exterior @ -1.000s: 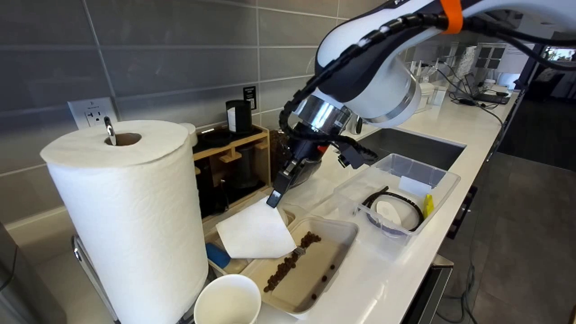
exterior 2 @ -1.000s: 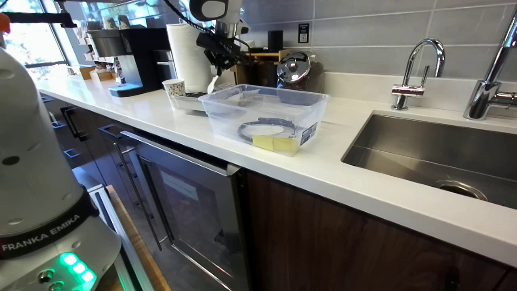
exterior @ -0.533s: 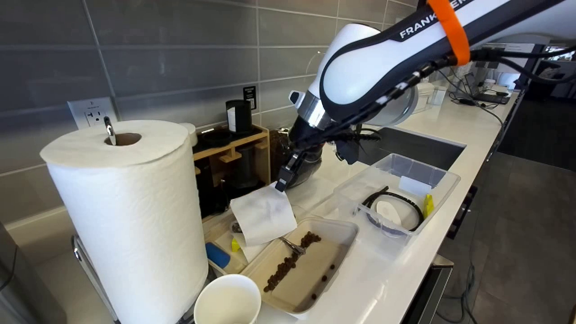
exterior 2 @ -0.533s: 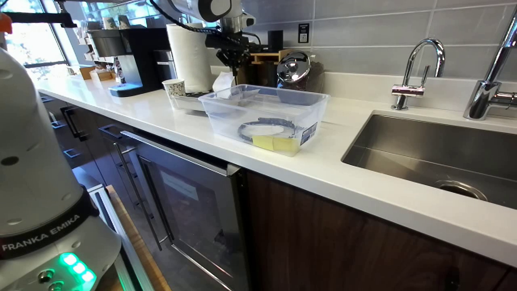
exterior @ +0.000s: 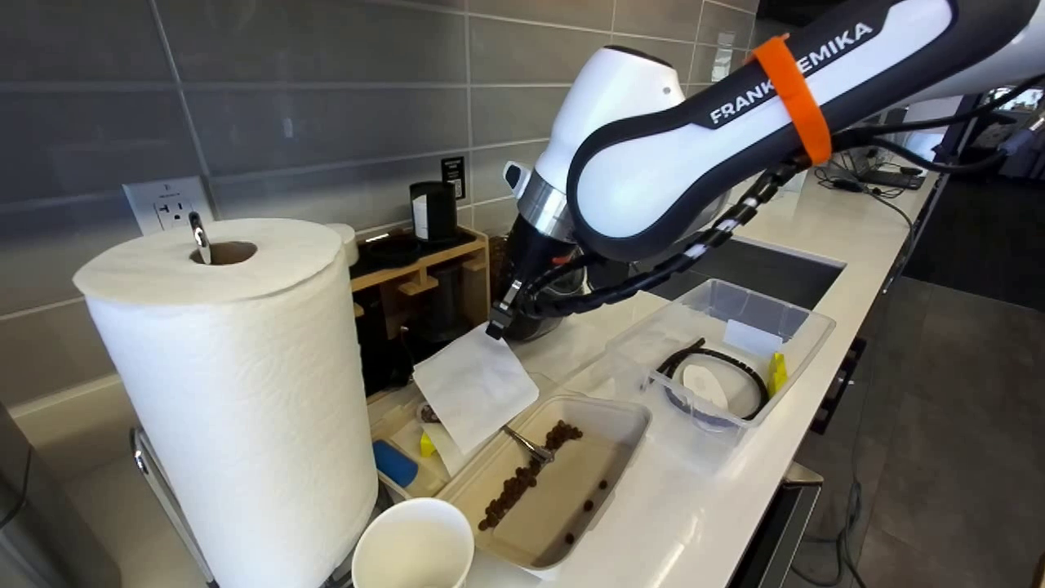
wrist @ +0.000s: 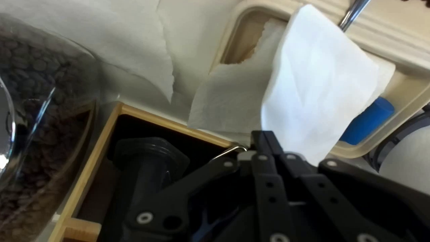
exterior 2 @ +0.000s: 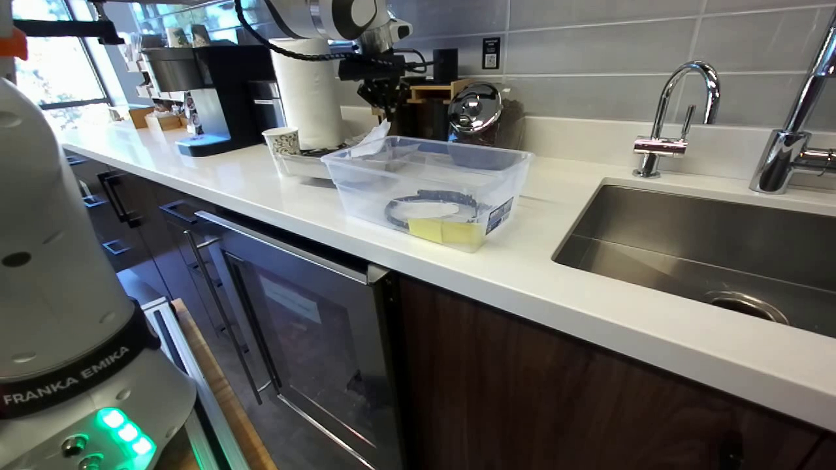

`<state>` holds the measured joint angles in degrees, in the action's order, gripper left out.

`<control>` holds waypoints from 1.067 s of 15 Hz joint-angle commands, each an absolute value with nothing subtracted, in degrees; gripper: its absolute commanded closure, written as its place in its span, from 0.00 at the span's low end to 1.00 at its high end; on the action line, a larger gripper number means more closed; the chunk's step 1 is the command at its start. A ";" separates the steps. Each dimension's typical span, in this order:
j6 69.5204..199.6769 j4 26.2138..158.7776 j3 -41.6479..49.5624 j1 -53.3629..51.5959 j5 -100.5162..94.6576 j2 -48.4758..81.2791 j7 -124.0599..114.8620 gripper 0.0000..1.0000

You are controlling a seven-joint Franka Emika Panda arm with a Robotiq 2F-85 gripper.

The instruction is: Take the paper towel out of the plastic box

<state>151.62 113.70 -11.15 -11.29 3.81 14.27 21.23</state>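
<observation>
On the arm (exterior: 665, 175) lettered FRANK and EMIKA in an exterior view, the gripper (exterior: 495, 330) pinches the paper towel (exterior: 479, 388) over a tray (exterior: 429, 483), outside the plastic box (exterior: 747, 313). In an exterior view, FRANKA EMIKA rings the base (exterior 2: 72, 294). In the wrist view, 2 fingers (wrist: 258, 142) press together.

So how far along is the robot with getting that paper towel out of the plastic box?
Done: the paper towel is outside the plastic box, hanging over the beige tray with the blue object. In hand: the gripper looks closed on the towel's upper corner. Left: it's not yet released, so probably setting it down somewhere and letting go.
</observation>
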 commanded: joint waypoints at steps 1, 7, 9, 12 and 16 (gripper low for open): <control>152.26 111.05 -12.68 -10.95 2.09 17.33 20.61 1.00; 150.79 111.05 -16.86 -8.55 6.88 16.22 25.46 0.44; 148.61 112.43 -18.80 -7.24 10.14 13.58 27.27 0.31; 145.52 115.62 -21.03 -6.43 17.11 8.49 28.57 0.07; 139.45 121.42 -21.05 -8.23 26.13 -0.50 29.07 0.00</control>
<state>143.61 114.66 -21.10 -7.64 20.15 7.79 28.01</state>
